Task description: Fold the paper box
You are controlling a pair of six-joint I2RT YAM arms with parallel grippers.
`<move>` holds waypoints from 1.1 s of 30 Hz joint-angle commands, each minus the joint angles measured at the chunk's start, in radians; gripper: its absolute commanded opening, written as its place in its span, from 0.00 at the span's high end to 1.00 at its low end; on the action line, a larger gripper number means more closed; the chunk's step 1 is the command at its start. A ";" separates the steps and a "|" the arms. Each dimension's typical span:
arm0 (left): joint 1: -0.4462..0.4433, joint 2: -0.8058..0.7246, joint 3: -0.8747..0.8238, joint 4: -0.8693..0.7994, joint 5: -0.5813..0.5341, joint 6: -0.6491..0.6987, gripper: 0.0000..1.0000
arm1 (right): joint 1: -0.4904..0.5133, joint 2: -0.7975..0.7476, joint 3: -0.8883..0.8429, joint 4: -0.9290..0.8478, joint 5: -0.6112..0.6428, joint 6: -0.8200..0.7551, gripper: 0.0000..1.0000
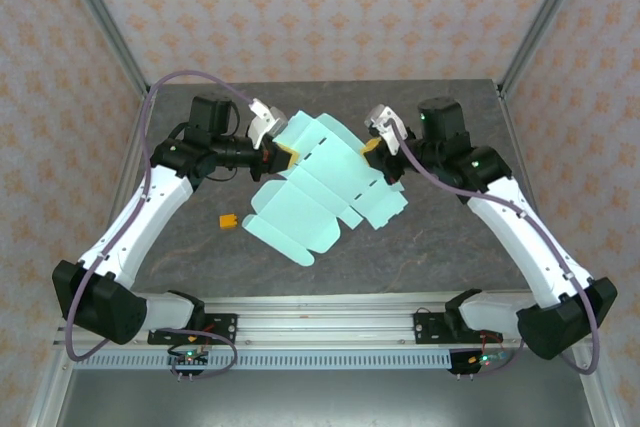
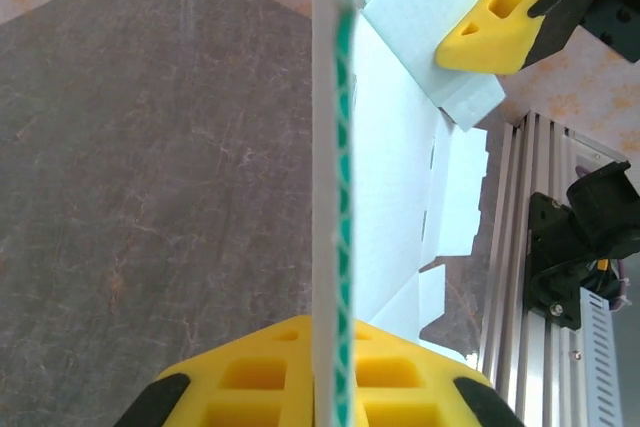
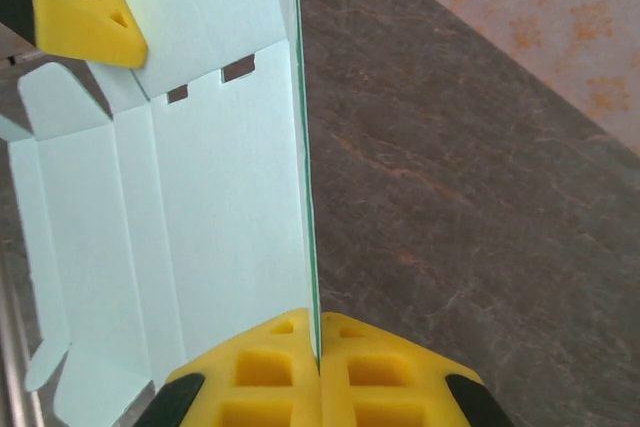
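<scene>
The paper box [image 1: 320, 182] is a flat pale mint die-cut sheet, held up off the dark tabletop between both arms. My left gripper [image 1: 283, 152] is shut on its left edge. In the left wrist view the sheet [image 2: 395, 177] runs edge-on out of the yellow fingers [image 2: 270, 377] of the left gripper [image 2: 335, 332]. My right gripper [image 1: 372, 147] is shut on the sheet's right edge. In the right wrist view the sheet [image 3: 220, 197] stands clamped in the right gripper [image 3: 318, 337], with its creases and slots showing.
A tiny orange piece [image 1: 229, 220] lies on the table left of the sheet. The aluminium rail [image 1: 330, 327] with the arm bases runs along the near edge. Metal frame posts [image 1: 100, 17] stand at the back corners.
</scene>
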 commanded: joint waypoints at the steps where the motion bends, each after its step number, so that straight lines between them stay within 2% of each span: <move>1: -0.008 -0.014 0.034 0.007 -0.009 -0.099 0.93 | 0.030 -0.067 -0.062 0.150 0.186 -0.004 1.00; 8: -0.008 -0.013 0.012 0.046 -0.071 -0.221 0.94 | 0.135 -0.081 -0.132 0.213 0.382 -0.125 1.00; 15: -0.008 0.006 -0.010 0.064 -0.119 -0.277 0.94 | 0.216 -0.097 -0.240 0.390 0.548 -0.189 1.00; 23: -0.008 0.045 -0.002 0.088 -0.120 -0.331 0.95 | 0.325 -0.069 -0.317 0.584 0.798 -0.240 1.00; 27: -0.008 0.062 0.011 0.085 -0.117 -0.346 0.95 | 0.360 -0.049 -0.354 0.659 0.868 -0.288 1.00; 33: -0.008 0.064 0.010 0.089 -0.121 -0.348 0.95 | 0.365 -0.022 -0.367 0.680 0.885 -0.298 1.00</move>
